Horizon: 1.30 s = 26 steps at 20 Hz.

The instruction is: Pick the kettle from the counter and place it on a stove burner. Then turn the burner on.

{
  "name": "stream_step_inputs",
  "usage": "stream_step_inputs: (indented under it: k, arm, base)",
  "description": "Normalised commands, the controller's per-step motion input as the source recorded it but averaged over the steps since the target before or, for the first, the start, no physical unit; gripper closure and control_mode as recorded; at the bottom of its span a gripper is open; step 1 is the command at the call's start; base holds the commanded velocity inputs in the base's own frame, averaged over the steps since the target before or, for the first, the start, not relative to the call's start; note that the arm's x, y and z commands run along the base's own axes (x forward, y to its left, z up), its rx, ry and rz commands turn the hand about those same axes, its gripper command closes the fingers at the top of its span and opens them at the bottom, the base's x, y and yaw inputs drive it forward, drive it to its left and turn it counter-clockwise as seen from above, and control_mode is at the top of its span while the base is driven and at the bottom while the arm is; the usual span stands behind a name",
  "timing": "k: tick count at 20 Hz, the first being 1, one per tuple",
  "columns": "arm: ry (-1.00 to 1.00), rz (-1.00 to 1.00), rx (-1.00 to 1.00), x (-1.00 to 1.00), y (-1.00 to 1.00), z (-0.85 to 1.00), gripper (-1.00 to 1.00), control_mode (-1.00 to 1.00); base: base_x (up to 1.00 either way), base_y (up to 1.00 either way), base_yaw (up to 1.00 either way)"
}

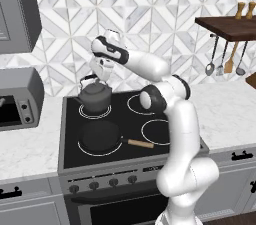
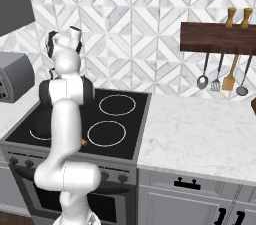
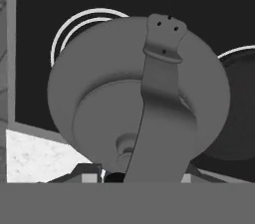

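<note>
The dark grey kettle [image 1: 95, 96] is over the back-left stove burner [image 1: 106, 114], a double white ring in the black glass; I cannot tell whether it rests on the glass. My gripper [image 1: 101, 79] comes down from above and is shut on the kettle's arched handle. In the hand view the kettle [image 3: 99, 88] is seen from above, its handle [image 3: 162, 108] runs down to my gripper [image 3: 149, 175], and the burner's rings [image 3: 64, 39] curve out behind it at the upper left. The white marble counter [image 1: 230, 114] lies to the right of the stove.
A black frying pan [image 1: 100, 136] with a wooden handle sits on the front-left burner, just in front of the kettle. The knobs [image 1: 102, 184] line the stove's front. A toaster oven [image 1: 17, 99] stands on the left, and a utensil shelf [image 1: 227, 26] hangs at the right.
</note>
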Motion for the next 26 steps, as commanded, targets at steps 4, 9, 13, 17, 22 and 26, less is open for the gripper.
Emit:
stream_step_inputs:
  k: [4, 9, 13, 17, 22, 26]
  arm:
    - [0.00, -0.10, 0.00, 0.30, 0.01, -0.46, 1.00, -1.00]
    - [0.00, -0.06, 0.00, 0.39, 0.07, -0.30, 1.00, -1.00]
    - [-0.01, 0.00, 0.05, 0.39, 0.03, -0.12, 1.00, -1.00]
    - [-0.04, 0.00, 0.06, 0.33, 0.02, -0.18, 1.00, -1.00]
    - [-0.01, 0.00, 0.01, 0.24, 0.03, -0.17, 1.00, -1.00]
    - [0.00, 0.00, 0.01, 0.03, 0.01, -0.18, -1.00, -1.00]
  base:
    - [0.00, 0.00, 0.00]
    - [0.00, 0.00, 0.00]
    - [0.00, 0.00, 0.00]
    - [0.00, 0.00, 0.00]
    - [0.00, 0.00, 0.00]
    - [0.00, 0.00, 0.00]
